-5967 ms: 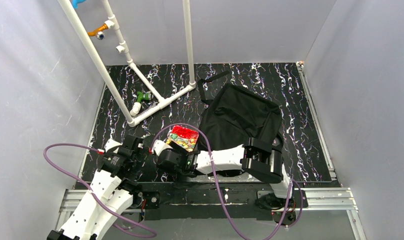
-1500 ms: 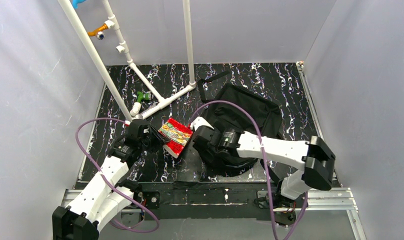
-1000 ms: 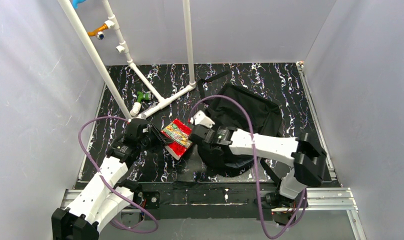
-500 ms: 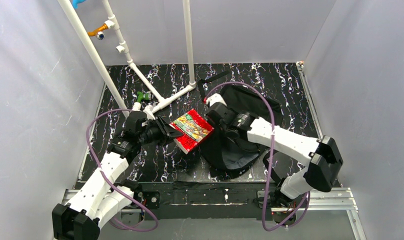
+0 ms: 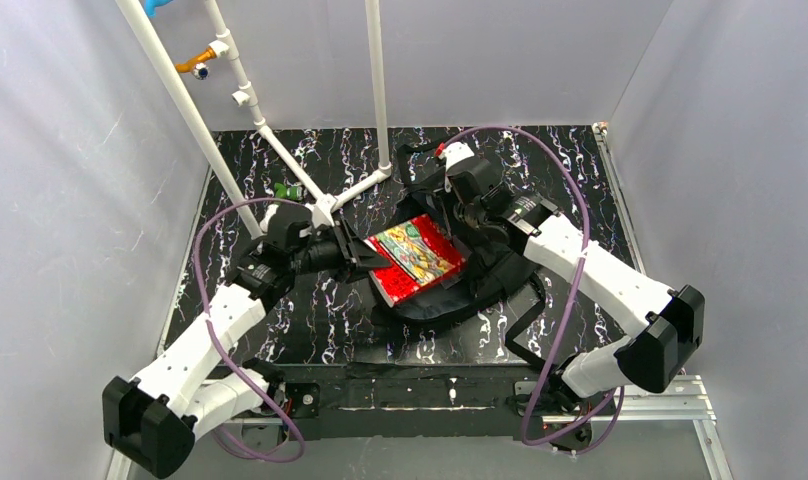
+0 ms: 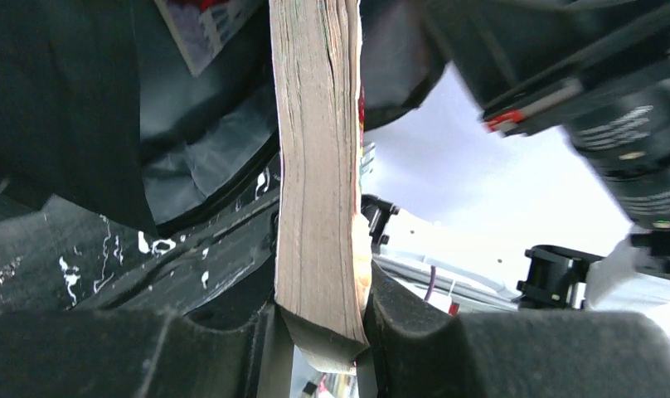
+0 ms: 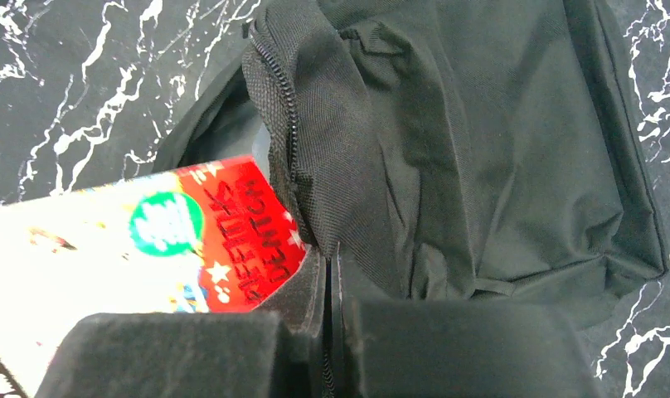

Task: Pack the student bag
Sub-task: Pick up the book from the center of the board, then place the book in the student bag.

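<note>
We are judging the large black soft fabric backpack (image 5: pixel 485 285) limp and light, its cloth sagging, so the zippered rim is offering the firmest hold. It is lying right of centre on the black marbled table (image 5: pixel 320 320). Our right gripper (image 7: pixel 327 332), arm stretching far forward, is pinching that rim with its jaws fully closed. Our left gripper (image 6: pixel 319 332), arm reaching low to the right, is clamping the red picture-covered book (image 5: pixel 415 255) by its edge at the bag's mouth.

white arms (image 5: pixel 600 270), black joints (image 5: pixel 665 335), purple cables (image 5: pixel 500 128)
</note>
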